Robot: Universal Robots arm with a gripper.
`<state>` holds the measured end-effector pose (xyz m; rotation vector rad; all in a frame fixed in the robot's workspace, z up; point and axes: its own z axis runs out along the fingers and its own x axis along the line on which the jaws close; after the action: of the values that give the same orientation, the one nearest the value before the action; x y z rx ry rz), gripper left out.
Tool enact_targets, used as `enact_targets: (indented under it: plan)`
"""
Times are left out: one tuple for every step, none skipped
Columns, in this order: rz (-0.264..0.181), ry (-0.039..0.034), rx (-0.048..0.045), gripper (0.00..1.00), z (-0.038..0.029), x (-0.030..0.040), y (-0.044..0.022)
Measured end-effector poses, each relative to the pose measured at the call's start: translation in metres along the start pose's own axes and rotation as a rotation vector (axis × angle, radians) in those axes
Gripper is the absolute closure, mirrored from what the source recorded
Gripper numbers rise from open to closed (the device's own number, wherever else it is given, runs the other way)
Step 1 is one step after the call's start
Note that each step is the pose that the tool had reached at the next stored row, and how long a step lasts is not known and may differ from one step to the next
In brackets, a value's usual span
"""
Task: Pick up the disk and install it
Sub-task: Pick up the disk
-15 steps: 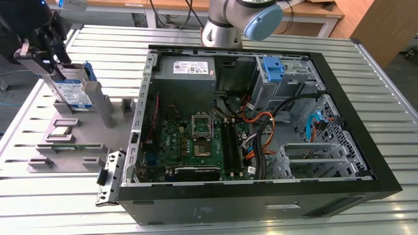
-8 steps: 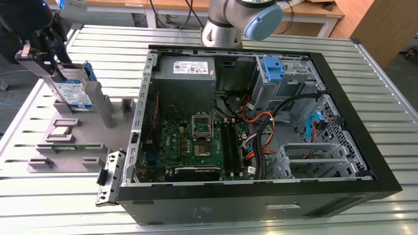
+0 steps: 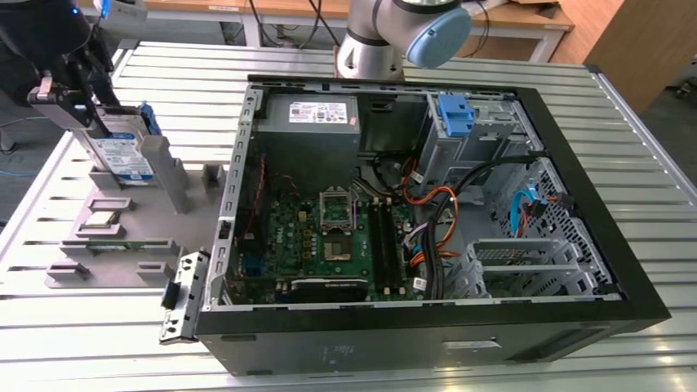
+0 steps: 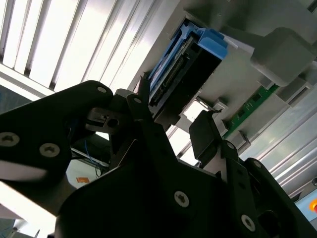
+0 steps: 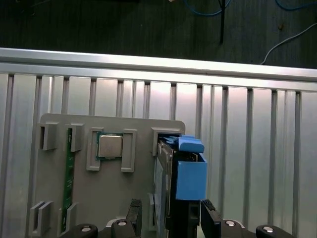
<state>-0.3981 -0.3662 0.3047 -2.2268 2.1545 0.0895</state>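
Gripper (image 5: 171,220) with its 2 fingers apart, on both sides of the disk (image 5: 189,176), disk upright in grey holder plate (image 5: 99,198), 1 processor chip (image 5: 110,146) near it

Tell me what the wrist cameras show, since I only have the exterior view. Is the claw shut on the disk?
Observer: No. In the first wrist view the claw is open, with a finger on each side of the disk and a gap showing at one.
Operator: Is the disk out of its holder?
Observer: No. In the second wrist view it sits in the grey stand, its connector edge turned toward the claw.
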Motion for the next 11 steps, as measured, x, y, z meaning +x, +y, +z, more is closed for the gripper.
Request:
enact_targets:
  plan:
    - [0.0,-0.0003,0.0006,0.41,0.0008,0.0,0.0]
    - [0.0,-0.0004,0.0006,0.41,0.0016,0.0001,0.0]
    - [0.0,-0.0003,0.0005,0.41,0.0025,0.0002,-0.0001]
    - [0.001,-0.0003,0.0004,0.41,0.0035,0.0002,0.0]
    - [0.001,-0.0002,0.0004,0.41,0.004,0.0003,-0.0001]
    - [0.001,-0.0001,0.0002,0.41,0.0043,0.0003,-0.0001]
    - [0.001,-0.0002,0.0003,0.41,0.0047,0.0003,-0.0001]
    - [0.001,-0.0002,0.0003,0.41,0.0051,0.0003,-0.0001]
    - [0.001,-0.0002,0.0003,0.41,0.0053,0.0001,-0.0001]
    - [0.001,-0.0003,0.0005,0.41,0.0057,-0.0003,0.0]
    - [0.001,-0.0003,0.0005,0.41,0.006,-0.0006,-0.0001]
